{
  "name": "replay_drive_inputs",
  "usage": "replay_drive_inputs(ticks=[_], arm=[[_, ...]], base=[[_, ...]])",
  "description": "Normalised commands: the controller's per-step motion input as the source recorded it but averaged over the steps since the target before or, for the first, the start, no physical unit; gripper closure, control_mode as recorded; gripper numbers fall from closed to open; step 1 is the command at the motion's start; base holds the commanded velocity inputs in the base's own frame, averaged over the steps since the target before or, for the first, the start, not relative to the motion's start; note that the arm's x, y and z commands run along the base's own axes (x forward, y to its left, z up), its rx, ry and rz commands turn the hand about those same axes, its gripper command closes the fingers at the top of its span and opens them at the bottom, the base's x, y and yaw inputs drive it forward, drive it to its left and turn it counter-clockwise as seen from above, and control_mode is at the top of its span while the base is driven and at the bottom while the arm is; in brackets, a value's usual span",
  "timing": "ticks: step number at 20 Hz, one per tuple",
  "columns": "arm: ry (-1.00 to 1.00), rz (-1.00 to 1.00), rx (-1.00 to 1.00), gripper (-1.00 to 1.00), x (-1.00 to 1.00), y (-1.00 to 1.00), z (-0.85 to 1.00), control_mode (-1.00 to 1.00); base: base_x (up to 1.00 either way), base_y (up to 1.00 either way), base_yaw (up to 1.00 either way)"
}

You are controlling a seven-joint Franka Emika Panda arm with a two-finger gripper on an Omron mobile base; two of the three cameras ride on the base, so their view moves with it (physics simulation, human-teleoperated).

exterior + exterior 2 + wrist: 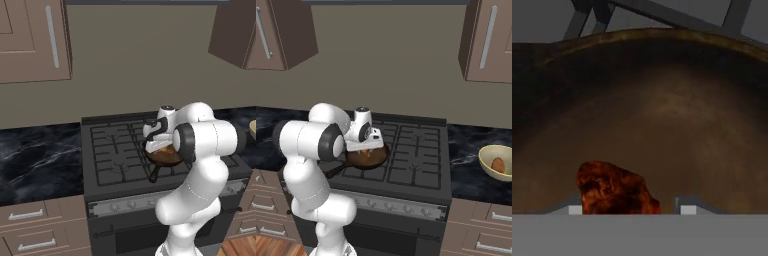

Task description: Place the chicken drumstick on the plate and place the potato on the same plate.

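Observation:
The chicken drumstick (pixel 614 189), a dark orange-brown lump, lies on the floor of the dark skillet (pixel 677 115) on the stove. My gripper (pixel 631 209) reaches down into the skillet (pixel 162 156) and is open. The drumstick sits between the fingertips (pixel 575 209), close against the left one, with a gap to the right one. From the right base view my hand (pixel 363 133) hangs over the skillet (pixel 367 158). The potato (pixel 498 165) rests in a pale-yellow bowl (pixel 487 161) on the counter right of the stove. The plate is out of view.
The black gas stove (pixel 117 150) has raised grates around the skillet, whose handle (pixel 154 175) points toward the front. Dark marble counter (pixel 40 155) runs on both sides. Wall cabinets (pixel 488 40) hang above.

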Motion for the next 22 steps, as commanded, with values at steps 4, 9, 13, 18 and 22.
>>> replay_drive_inputs(ticks=[4, 9, 13, 18, 22], arm=[[-0.10, 0.14, 0.02, 1.00, 0.00, 0.18, 0.00, -1.00], [0.00, 0.07, 0.00, 1.00, -0.01, 0.16, 0.00, -1.00], [0.00, 0.01, 0.02, 1.00, -0.37, 0.00, 0.25, -1.00], [0.00, -0.04, 0.04, 1.00, -0.47, -0.20, 0.69, -1.00], [-0.07, -0.12, 0.04, 1.00, -0.49, -0.21, 0.70, -1.00]], base=[[0.00, 0.00, 0.00], [0.00, 0.00, 0.00], [0.00, 0.00, 0.00], [0.00, 0.00, 0.00], [0.00, 0.00, 0.00]])
